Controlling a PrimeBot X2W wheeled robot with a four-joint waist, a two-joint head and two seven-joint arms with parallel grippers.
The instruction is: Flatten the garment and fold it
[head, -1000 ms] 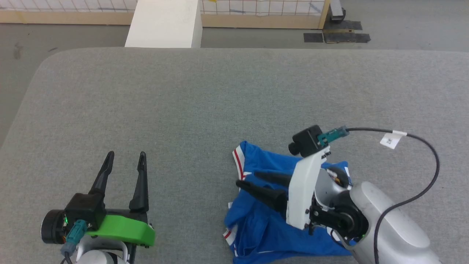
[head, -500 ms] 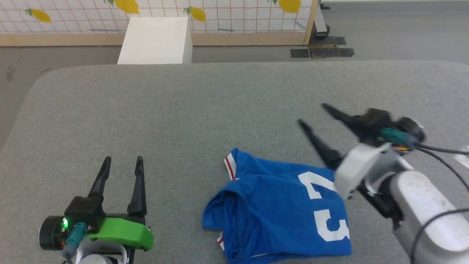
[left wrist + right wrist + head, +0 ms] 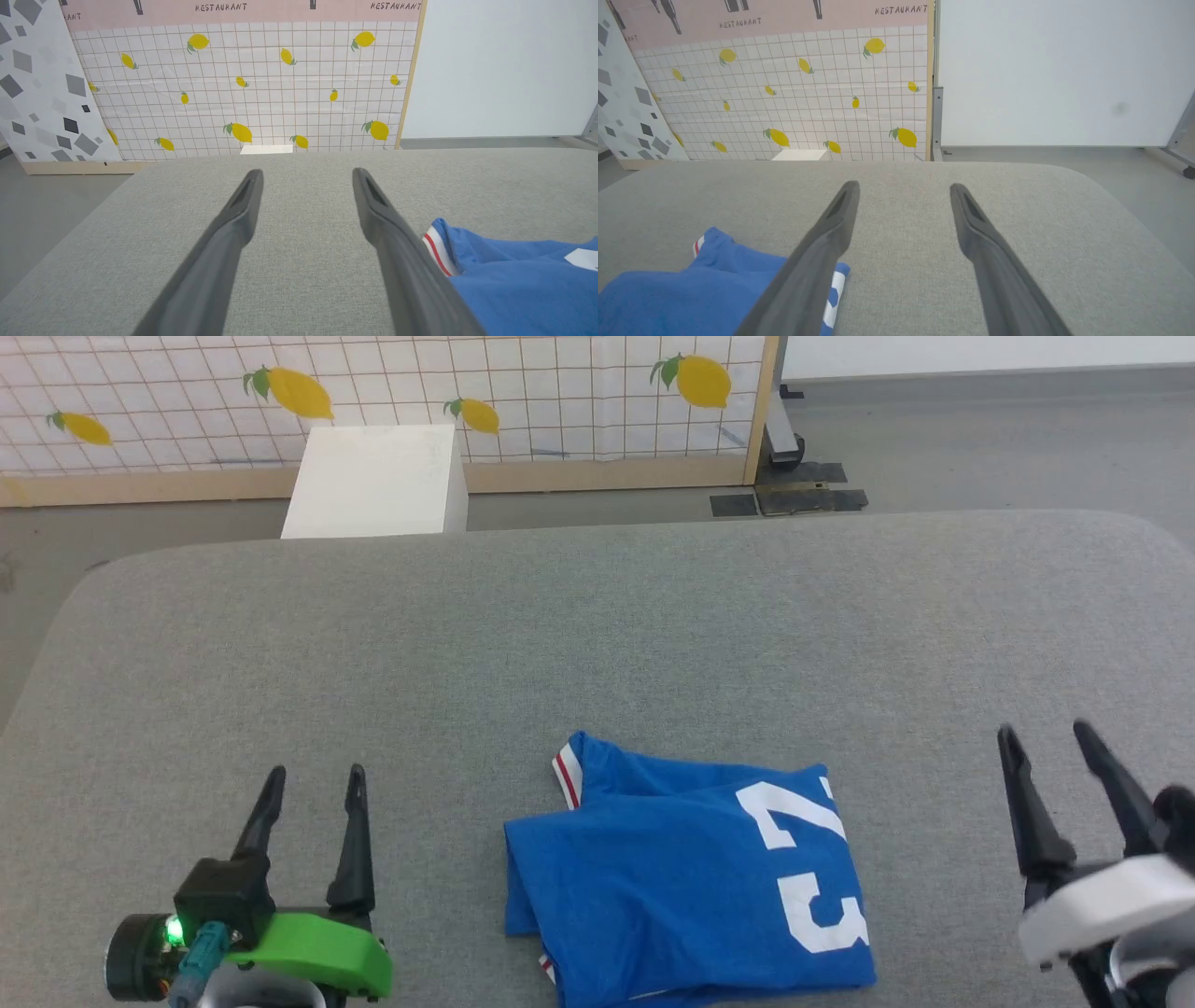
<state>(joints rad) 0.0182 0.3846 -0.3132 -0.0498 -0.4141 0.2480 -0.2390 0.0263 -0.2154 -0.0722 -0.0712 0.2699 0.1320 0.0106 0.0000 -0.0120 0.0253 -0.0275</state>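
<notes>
The garment (image 3: 681, 882), a royal-blue jersey with a white "23" and a red-striped white trim edge, lies folded into a compact rectangle near the front middle of the grey table (image 3: 597, 635). It also appears at the lower right of the left wrist view (image 3: 518, 280) and the lower left of the right wrist view (image 3: 691, 294). My left gripper (image 3: 313, 782) rests open at the lower left, well apart from the garment. My right gripper (image 3: 1044, 737) is open at the lower right, clear of the cloth, with nothing between its fingers.
Beyond the table's far edge a white box (image 3: 373, 481) stands on the floor before a lemon-patterned tiled panel (image 3: 392, 392). Dark floor plates (image 3: 789, 499) lie at the back right. The table's rounded corners show at far left and far right.
My right gripper has let go of the garment, swung up and away, and is still moving at the lower right. The garment now lies folded. The head camera has tilted up.
</notes>
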